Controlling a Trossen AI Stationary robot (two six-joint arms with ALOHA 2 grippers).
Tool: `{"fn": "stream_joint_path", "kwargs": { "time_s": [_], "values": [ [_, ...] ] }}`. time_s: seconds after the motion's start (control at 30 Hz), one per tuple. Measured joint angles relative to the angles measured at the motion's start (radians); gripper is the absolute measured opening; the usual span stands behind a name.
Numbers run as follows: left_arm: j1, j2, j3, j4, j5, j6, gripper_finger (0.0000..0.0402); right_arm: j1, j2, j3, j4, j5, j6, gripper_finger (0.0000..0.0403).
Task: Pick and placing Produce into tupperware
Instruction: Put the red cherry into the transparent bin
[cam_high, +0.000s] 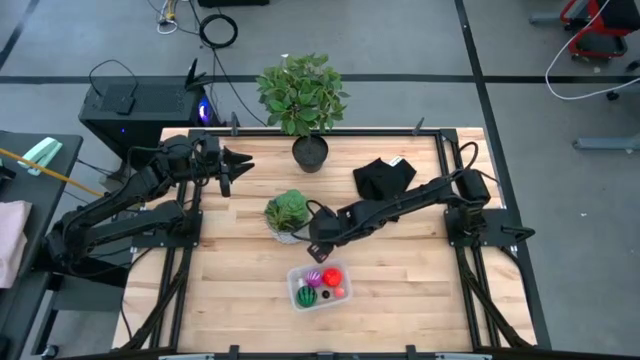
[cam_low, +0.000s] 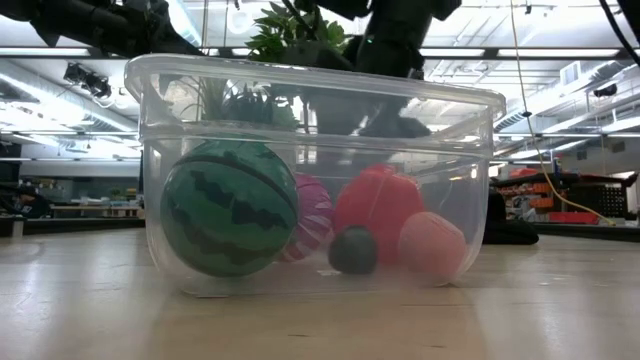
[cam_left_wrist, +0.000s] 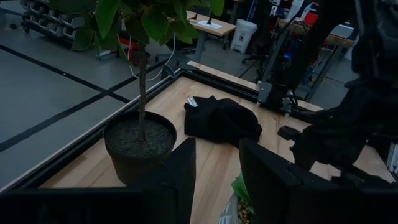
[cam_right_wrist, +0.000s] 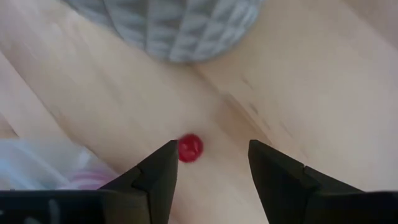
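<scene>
The clear tupperware (cam_high: 318, 288) sits on the table toward its near edge, holding a green striped ball (cam_low: 229, 207), a purple-pink piece (cam_low: 312, 215), a red piece (cam_low: 378, 200), a small dark one (cam_low: 353, 250) and a pink-red one (cam_low: 432, 245). A tiny dark-red piece (cam_right_wrist: 189, 148) lies on the wood between the tub and the white plant pot (cam_right_wrist: 168, 25). My right gripper (cam_right_wrist: 211, 165) is open above that piece, fingers pointing down, touching nothing. My left gripper (cam_left_wrist: 217, 171) is open and empty, raised at the far left near the dark pot (cam_left_wrist: 138, 146).
A tall potted plant in a dark pot (cam_high: 308, 150) stands at the far edge. A small leafy plant in a white pot (cam_high: 288, 215) stands mid-table, just beyond my right gripper. A black cloth (cam_high: 385, 178) lies far right. Bare wood lies right of the tub.
</scene>
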Motion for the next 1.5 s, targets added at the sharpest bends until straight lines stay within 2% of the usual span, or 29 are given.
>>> {"fn": "stream_joint_path", "kwargs": {
  "time_s": [0.37,0.73,0.93,1.17,1.4,1.5],
  "values": [
    [0.0,0.0,0.0,0.0,0.0,0.0,0.0129,-0.005,0.0,-0.066,0.074,-0.122,0.016,0.0207],
    [0.0,0.0,0.0,0.0,0.0,0.0,0.0134,-0.035,0.0,-0.079,0.116,-0.155,0.053,0.0257],
    [0.0,0.0,0.0,0.0,0.0,0.0,0.0132,-0.037,0.0,-0.096,0.117,-0.156,0.069,0.0252],
    [0.0,0.0,0.0,0.0,0.0,0.0,0.0136,-0.041,0.035,-0.098,0.132,-0.21,0.076,0.0252],
    [0.0,0.0,-0.001,-0.01,0.0,0.0,0.0136,-0.04,0.064,-0.096,0.196,-0.22,0.12,0.0249],
    [0.0,0.0,-0.001,-0.018,0.0,0.0,0.0139,-0.041,0.066,-0.096,0.219,-0.256,0.118,0.0248]
  ]
}}
